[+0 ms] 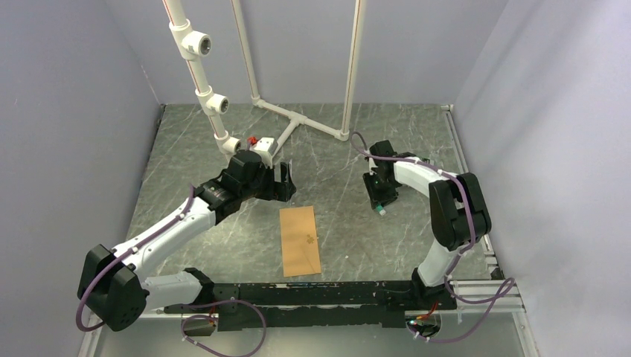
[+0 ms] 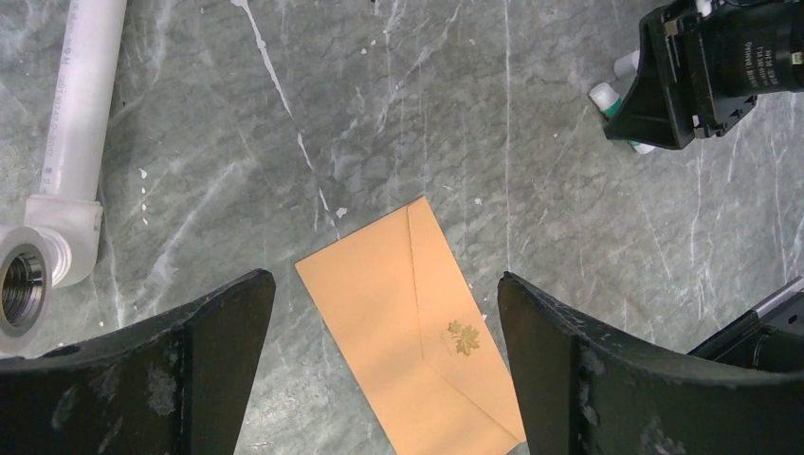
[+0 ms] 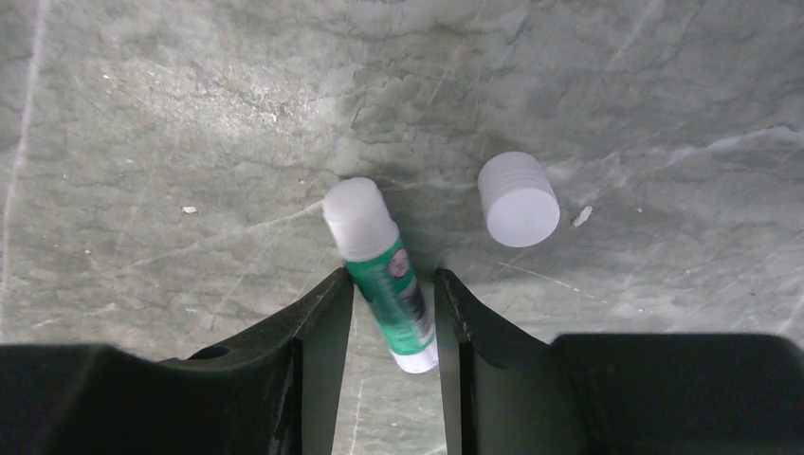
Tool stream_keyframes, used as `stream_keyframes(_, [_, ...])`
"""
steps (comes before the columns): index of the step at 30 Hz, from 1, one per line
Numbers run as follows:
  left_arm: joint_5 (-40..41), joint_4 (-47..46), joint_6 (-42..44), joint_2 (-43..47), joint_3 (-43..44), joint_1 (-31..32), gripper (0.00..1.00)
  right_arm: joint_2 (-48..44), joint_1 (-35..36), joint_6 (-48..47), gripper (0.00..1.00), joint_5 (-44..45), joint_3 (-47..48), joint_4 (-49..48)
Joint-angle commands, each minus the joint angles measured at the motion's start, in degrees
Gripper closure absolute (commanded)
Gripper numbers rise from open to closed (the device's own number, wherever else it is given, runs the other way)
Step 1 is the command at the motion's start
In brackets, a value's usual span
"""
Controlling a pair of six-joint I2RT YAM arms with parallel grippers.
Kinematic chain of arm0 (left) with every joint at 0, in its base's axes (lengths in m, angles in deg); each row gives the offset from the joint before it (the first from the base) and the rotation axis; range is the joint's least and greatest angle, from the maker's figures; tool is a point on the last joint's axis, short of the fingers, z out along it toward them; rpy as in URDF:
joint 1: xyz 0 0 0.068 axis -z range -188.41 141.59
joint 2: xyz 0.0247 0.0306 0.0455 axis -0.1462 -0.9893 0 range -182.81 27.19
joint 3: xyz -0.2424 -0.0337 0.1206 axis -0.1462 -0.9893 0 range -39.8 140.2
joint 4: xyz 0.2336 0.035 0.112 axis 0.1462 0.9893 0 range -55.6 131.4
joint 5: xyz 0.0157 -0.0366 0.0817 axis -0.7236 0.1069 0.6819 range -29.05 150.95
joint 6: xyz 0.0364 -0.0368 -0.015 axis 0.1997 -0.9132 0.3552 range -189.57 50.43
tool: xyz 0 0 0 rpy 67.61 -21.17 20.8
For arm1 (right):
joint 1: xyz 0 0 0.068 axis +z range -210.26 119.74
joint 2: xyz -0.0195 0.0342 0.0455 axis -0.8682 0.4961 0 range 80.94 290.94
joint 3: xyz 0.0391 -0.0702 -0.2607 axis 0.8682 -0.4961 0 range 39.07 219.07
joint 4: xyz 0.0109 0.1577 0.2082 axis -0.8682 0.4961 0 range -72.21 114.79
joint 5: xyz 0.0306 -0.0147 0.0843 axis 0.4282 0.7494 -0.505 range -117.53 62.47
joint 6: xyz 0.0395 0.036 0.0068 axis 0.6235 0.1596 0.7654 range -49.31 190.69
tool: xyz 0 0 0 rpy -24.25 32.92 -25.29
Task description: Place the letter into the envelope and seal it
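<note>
Walls [image 1: 67,111]: pale lavender panels enclosing three sides.
Surface [image 1: 335,163]: grey-green marbled sheet on which everything rests.
Pipe frame [image 1: 298,117]: white tubing standing at the far side.
Left hand [image 1: 283,182]: spread fully and empty, held above the far end of the envelope, which is framed between its fingers in the left wrist view [image 2: 384,282].
Right hand [image 1: 379,204]: lowered over the glue stick, its fingers drawn in on both sides of the barrel [image 3: 393,275]; whether a grip has been made cannot be told.
Envelope [image 1: 300,241]: kraft brown, lying flat at mid-surface between the two arms. The long axis runs near-to-far with a slight tilt. The flap is folded flat over the body; whether it is sealed cannot be told.
Key relation: the envelope lies to the left of the right hand and well apart from it; the left hand is clearly the nearer.
Letter: not seen in any view; it is judged possibly already inside.
Glue stick [image 3: 384,270]: green label, uncapped, lying tilted.
Cap [image 3: 518,199]: white, just beside the stick, apart from it.
Leaf mark [image 2: 464,337]: gold, near the middle of the envelope's right long edge.
</note>
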Motion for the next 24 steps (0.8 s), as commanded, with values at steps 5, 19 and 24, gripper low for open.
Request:
stream_keyframes(5, [0.09, -2.6, 0.54, 1.5, 1.51, -0.2, 0.07, 3.17, 2.2, 3.55, 0.56, 0.28, 1.68, 4.61])
stream_keyframes(19, [-1.55, -3.42, -0.58, 1.85, 0.99, -0.2, 0.07, 2.2, 2.29, 7.08, 0.54, -0.54, 0.97, 8.71])
stream_keyframes(24, [-2.08, -3.55, -0.77, 1.77, 0.71, -0.2, 0.07, 2.76, 2.29, 7.61, 0.6, 0.33, 1.19, 9.22])
